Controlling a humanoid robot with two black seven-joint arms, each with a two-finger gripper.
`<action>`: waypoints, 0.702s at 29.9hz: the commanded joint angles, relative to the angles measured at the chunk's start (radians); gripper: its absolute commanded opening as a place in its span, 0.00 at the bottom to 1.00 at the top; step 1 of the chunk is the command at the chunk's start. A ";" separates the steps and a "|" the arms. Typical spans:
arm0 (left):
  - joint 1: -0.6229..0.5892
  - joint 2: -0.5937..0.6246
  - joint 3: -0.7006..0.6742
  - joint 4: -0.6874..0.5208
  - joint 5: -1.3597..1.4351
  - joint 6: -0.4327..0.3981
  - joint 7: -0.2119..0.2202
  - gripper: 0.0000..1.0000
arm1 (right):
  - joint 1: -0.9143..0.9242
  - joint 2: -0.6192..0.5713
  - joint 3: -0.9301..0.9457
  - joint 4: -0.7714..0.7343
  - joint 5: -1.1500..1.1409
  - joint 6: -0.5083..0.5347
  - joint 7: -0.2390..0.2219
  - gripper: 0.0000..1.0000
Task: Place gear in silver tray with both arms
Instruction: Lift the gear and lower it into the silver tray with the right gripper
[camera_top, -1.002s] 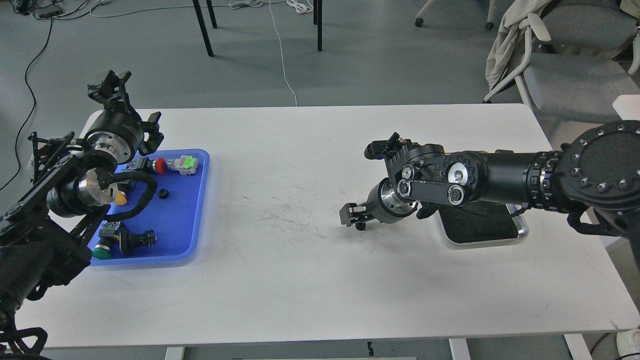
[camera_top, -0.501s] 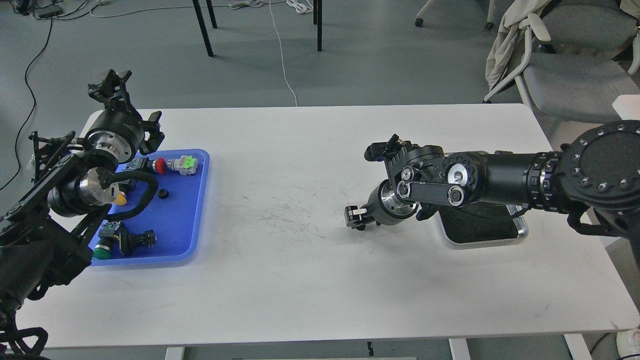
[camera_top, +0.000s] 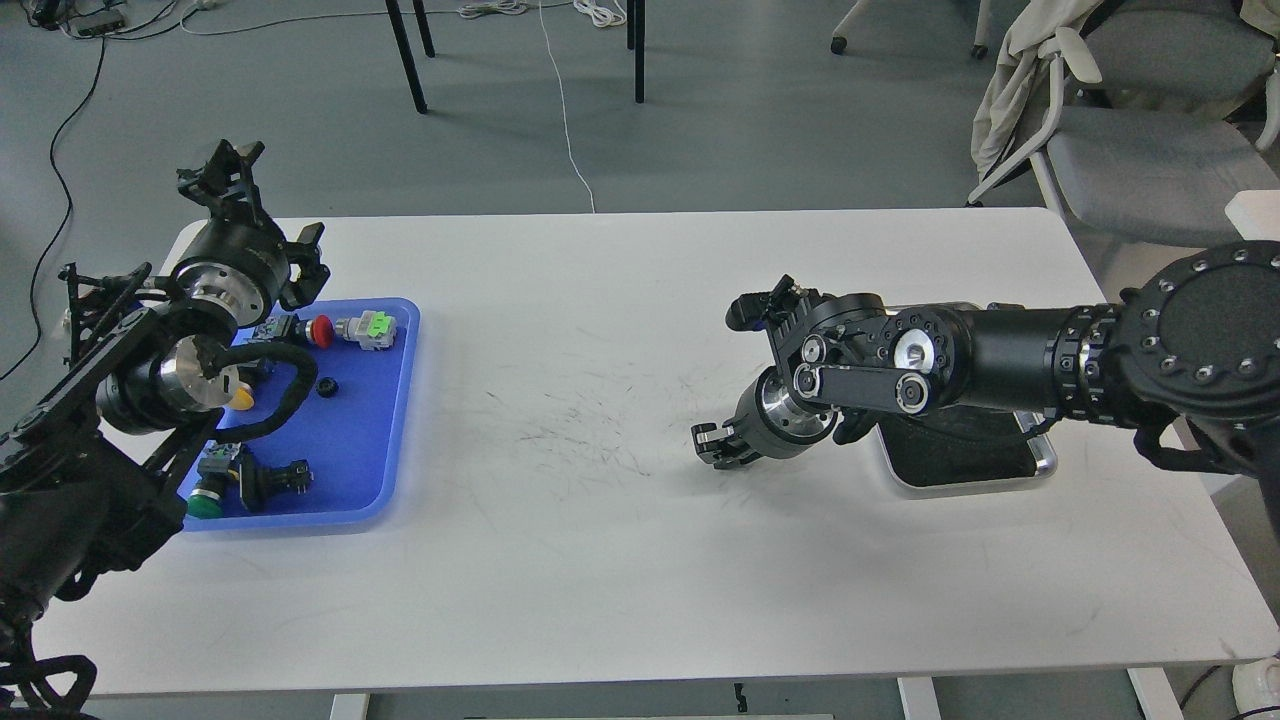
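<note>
A white rectangular table (camera_top: 600, 520) with rounded corners carries everything. Its top shows dark scuff marks (camera_top: 590, 425) scattered around the middle. On its left part lies a blue plastic tray (camera_top: 370, 470), its long sides running away from the robot; it holds several small parts, among them a red push button (camera_top: 321, 331), a grey-and-green component (camera_top: 368, 329), a small black ring (camera_top: 326, 387) and a green-capped button (camera_top: 203, 503). On the right part, well apart from the blue one, lies the silver tray (camera_top: 1043, 462), with a shiny raised rim and a dark bottom, partly covered by a black arm.
</note>
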 joint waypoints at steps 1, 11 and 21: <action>-0.001 -0.001 0.000 0.000 0.000 0.002 0.000 0.98 | 0.010 0.000 0.002 -0.007 0.001 -0.001 0.001 0.02; 0.001 -0.002 0.003 0.000 0.002 0.004 0.000 0.98 | 0.193 0.000 0.132 -0.034 0.044 0.025 0.007 0.02; -0.002 -0.007 0.003 0.000 0.002 0.005 0.002 0.98 | 0.326 -0.119 0.134 0.006 0.024 0.022 0.009 0.02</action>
